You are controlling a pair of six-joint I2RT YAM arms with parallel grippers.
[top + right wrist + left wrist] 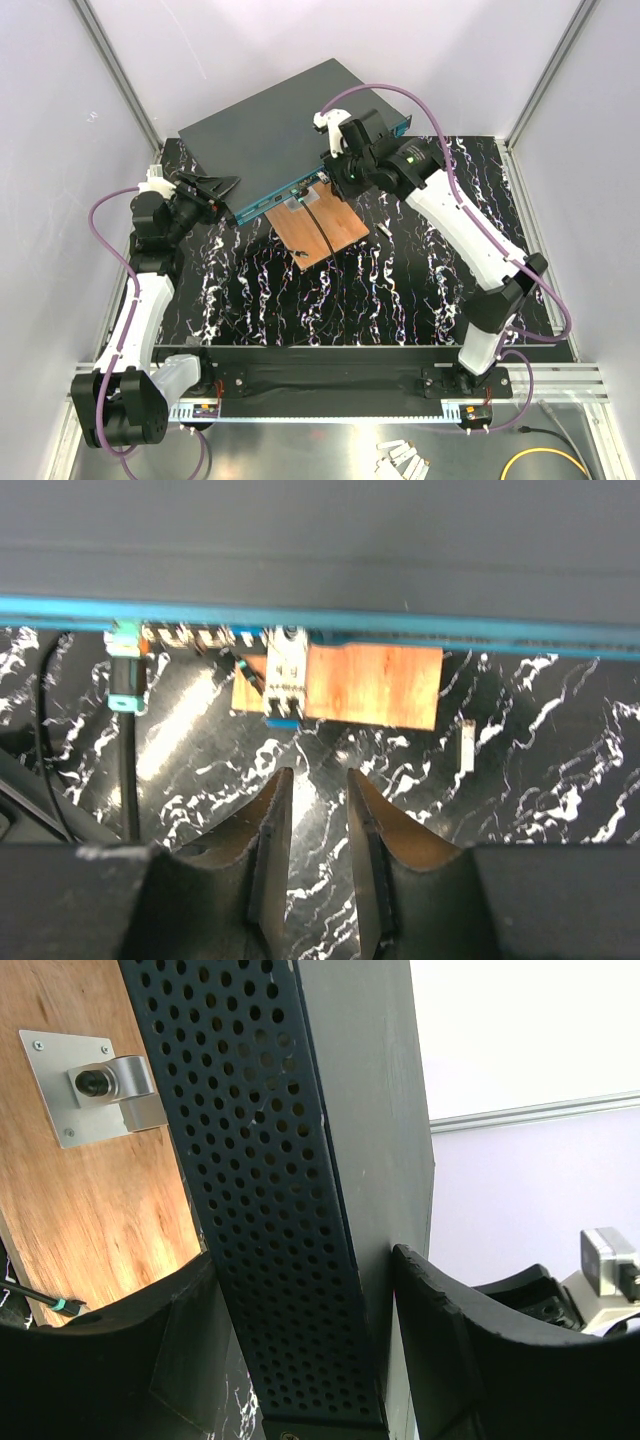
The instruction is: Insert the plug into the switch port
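Note:
The switch (275, 130), dark grey on top with a teal front edge (330, 170), is held up tilted, well above the table. My left gripper (215, 188) is shut on its left corner; in the left wrist view the fingers (450, 1340) straddle the perforated side (270, 1210). My right gripper (335, 168) hovers over the front edge, its jaws (315, 775) slightly apart and empty above the marbled table. A clear plug with a blue tab (284, 680) sits against the teal edge (400, 620), just ahead of the fingertips. I cannot tell how deep it sits.
A copper-brown board (320, 230) lies in front of the switch, with a black cable (318, 228) across it and a metal bracket (100, 1085). A teal connector with a black cable (125, 675) sits left of the plug. A small white piece (466, 745) lies to the right.

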